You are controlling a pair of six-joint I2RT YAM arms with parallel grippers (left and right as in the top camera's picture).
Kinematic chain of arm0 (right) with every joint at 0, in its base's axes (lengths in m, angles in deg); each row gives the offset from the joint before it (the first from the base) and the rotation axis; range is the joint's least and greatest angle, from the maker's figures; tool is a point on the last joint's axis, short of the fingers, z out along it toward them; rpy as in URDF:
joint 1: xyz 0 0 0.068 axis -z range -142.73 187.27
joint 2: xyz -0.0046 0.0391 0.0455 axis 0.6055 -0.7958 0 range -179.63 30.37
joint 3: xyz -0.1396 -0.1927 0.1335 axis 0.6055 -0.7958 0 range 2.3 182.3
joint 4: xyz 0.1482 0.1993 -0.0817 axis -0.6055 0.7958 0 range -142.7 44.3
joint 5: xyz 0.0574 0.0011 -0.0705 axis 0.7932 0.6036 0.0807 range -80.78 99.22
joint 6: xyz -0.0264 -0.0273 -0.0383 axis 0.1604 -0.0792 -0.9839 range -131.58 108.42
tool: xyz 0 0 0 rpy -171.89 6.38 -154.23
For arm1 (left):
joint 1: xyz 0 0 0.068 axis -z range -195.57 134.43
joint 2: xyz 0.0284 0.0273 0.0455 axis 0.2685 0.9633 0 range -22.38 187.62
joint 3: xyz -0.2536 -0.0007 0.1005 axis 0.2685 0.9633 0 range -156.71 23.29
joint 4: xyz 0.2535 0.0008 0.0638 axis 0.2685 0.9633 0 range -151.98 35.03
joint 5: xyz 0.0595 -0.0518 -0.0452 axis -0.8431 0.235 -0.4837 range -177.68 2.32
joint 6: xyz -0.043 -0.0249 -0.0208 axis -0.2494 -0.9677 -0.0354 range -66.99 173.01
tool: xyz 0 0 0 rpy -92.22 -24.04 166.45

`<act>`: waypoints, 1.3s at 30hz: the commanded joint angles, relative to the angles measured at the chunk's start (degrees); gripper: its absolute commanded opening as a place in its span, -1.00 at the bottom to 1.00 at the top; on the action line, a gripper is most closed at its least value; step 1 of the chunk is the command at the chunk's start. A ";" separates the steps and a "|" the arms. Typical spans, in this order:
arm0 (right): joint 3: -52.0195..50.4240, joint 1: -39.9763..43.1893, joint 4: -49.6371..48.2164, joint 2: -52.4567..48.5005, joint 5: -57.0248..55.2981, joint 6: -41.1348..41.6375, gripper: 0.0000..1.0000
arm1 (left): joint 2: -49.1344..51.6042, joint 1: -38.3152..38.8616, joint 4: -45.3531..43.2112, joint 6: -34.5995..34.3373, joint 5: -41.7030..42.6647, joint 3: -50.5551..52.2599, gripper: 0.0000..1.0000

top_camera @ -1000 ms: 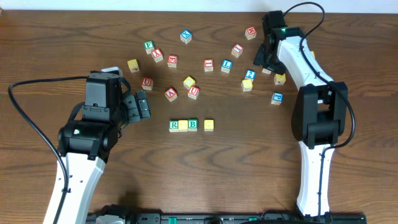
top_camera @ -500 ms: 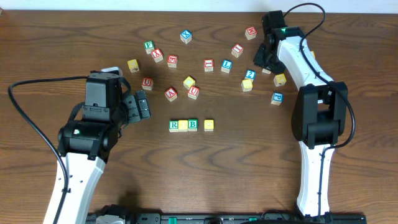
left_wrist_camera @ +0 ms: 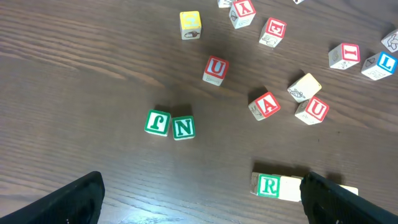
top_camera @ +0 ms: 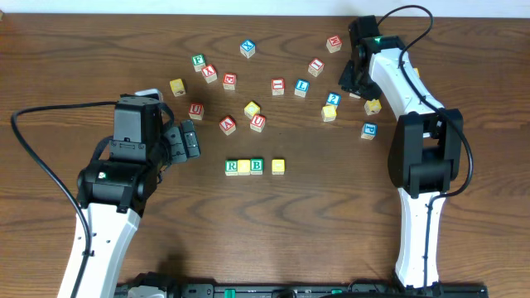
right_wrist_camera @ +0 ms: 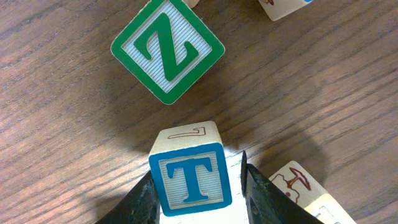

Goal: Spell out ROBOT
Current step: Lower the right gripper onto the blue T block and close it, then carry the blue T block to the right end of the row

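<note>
On the table, a row reads green R cube (top_camera: 232, 167), yellow cube (top_camera: 243, 166), green B cube (top_camera: 257, 166), then a gap and a second yellow cube (top_camera: 278, 166). The blue T cube (right_wrist_camera: 189, 180) sits on the wood at the far right. My right gripper (right_wrist_camera: 196, 199) is closing on it, a finger on each side. In the overhead view that gripper (top_camera: 354, 83) covers the T cube. My left gripper (left_wrist_camera: 205, 208) hangs wide open and holds nothing, left of the row, with the R cube (left_wrist_camera: 269, 186) just inside its right finger.
A green Z cube (right_wrist_camera: 168, 50) lies just beyond the T cube and a picture-faced cube (right_wrist_camera: 298, 186) touches the right finger's outer side. Several loose red, blue and yellow cubes are scattered across the far half, such as the red U cube (top_camera: 258, 122). Green J (left_wrist_camera: 158, 121) and N (left_wrist_camera: 183, 127) cubes sit together.
The right gripper's jaws have narrowed around the blue T cube. The left arm and the row of cubes have not moved.
</note>
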 commanded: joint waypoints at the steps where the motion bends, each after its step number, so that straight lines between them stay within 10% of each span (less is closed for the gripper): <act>1: 0.61 -0.20 0.22 -0.63 -0.92 -0.24 -0.33 | 0.02 -0.35 0.00 0.55 -0.11 -1.11 0.96; 22: -1.14 -0.57 -1.73 -0.48 -0.90 -1.60 -0.66 | 0.02 -0.35 0.02 0.55 -0.11 -1.11 0.97; 39: -1.79 -8.96 18.45 19.43 -1.84 -4.46 -0.97 | 0.02 -0.35 0.02 0.55 -0.11 -1.11 0.97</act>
